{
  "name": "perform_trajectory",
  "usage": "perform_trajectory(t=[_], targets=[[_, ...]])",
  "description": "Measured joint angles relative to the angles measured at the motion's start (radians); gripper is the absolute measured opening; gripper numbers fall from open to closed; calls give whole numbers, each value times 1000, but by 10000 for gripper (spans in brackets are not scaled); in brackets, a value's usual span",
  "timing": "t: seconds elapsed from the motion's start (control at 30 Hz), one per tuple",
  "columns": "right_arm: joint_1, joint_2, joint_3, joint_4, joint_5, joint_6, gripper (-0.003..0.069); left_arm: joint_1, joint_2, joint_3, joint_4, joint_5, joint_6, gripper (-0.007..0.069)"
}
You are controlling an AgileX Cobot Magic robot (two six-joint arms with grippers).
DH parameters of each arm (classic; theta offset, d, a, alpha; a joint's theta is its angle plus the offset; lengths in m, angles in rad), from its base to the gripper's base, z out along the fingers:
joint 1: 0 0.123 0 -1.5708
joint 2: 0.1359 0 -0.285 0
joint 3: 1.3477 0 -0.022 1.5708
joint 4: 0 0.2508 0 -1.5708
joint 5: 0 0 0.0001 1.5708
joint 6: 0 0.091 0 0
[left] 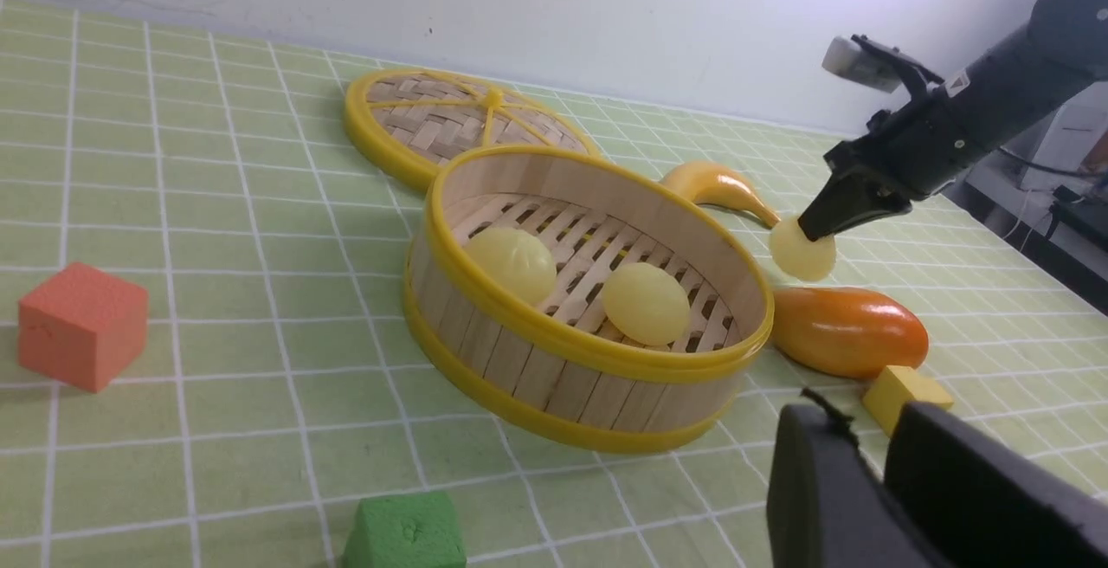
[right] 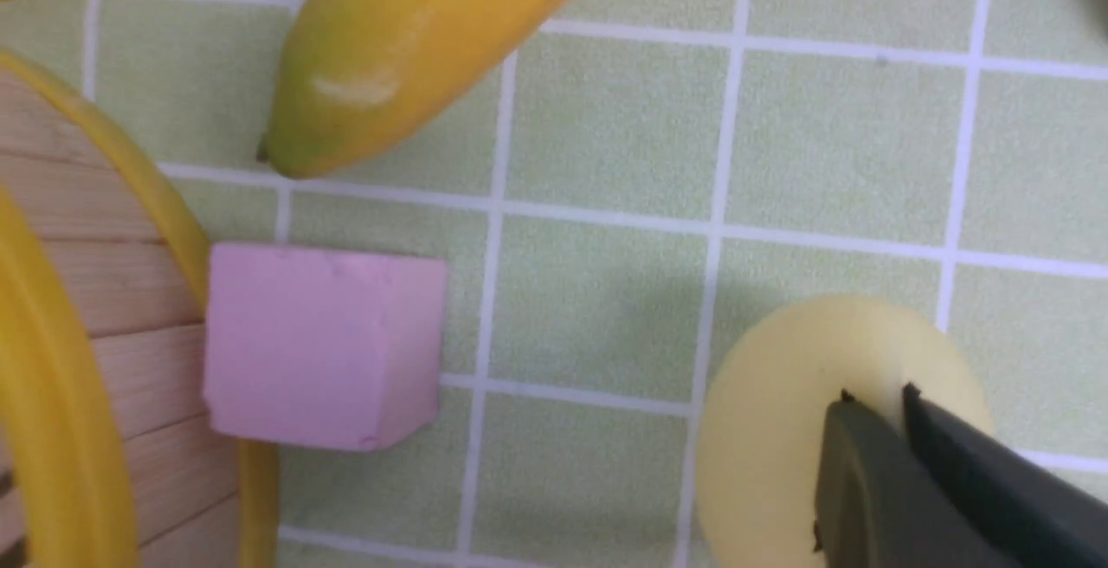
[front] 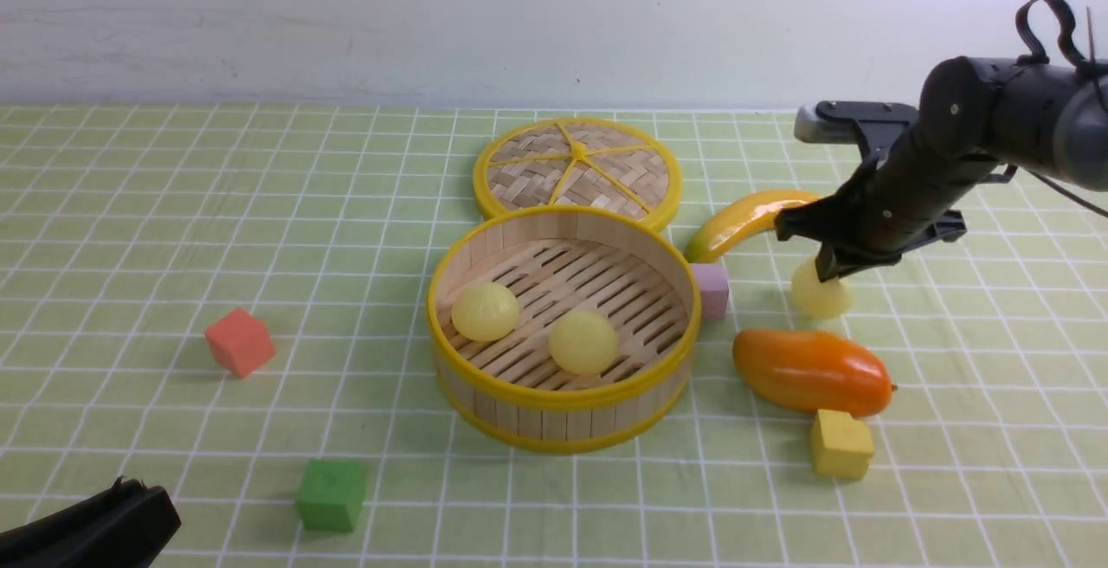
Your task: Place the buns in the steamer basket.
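The steamer basket (front: 561,419) stands mid-table with two pale-yellow buns (front: 486,311) (front: 583,341) on its slatted floor. A third bun (front: 824,300) sits on the cloth to the basket's right, between the banana and the mango. My right gripper (front: 827,274) comes down on it from above, its fingers pinched shut into the bun's top (right: 779,412). In the right wrist view the right gripper (right: 876,395) shows only a sliver of bun between its tips. My left gripper (left: 874,416) hangs at the near left, its fingers a narrow gap apart with nothing between them.
The woven lid (front: 577,170) lies flat behind the basket. A pink cube (front: 711,289) touches the basket's right wall, with a banana (front: 744,220) behind it. A mango (front: 812,371) and a yellow cube (front: 840,444) lie near right; a red cube (front: 240,341) and a green cube (front: 331,494) lie left.
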Motion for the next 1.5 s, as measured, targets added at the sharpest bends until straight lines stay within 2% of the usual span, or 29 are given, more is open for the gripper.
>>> perform_trajectory(t=[0.13,0.23,0.4,0.53,0.73,0.9,0.93,0.97,1.03,1.1,1.17,1.2,1.27,1.3,1.33,1.5], targets=[[28,-63,0,32,-3,-51,0,0,0,0,0,0,0,122],[109,-100,-22,151,-40,-154,6,0,0,0,0,0,0,127],[231,-54,-68,276,-134,-245,8,0,0,0,0,0,0,131],[296,45,-111,290,-194,-259,15,0,0,0,0,0,0,134],[316,149,-127,290,-263,-259,57,0,0,0,0,0,0,144],[316,177,-131,290,-310,-259,236,0,0,0,0,0,0,148],[316,176,-131,290,-310,-259,245,0,0,0,0,0,0,148],[316,171,-131,290,-303,-259,297,0,0,0,0,0,0,150],[315,135,-131,285,-239,-259,396,0,0,0,0,0,0,155],[307,80,-131,277,-149,-258,451,0,0,0,0,0,0,155],[296,-6,-131,250,-14,-237,475,0,0,0,0,0,0,155],[296,-16,-131,250,1,-233,475,0,0,0,0,0,0,155],[287,-147,-116,179,158,-170,444,0,0,0,0,0,0,155],[287,-158,-109,165,167,-165,438,0,0,0,0,0,0,156],[288,-265,-45,95,224,-109,367,0,0,0,0,0,0,160],[305,-509,196,7,237,8,147,0,0,0,0,0,0,164]])
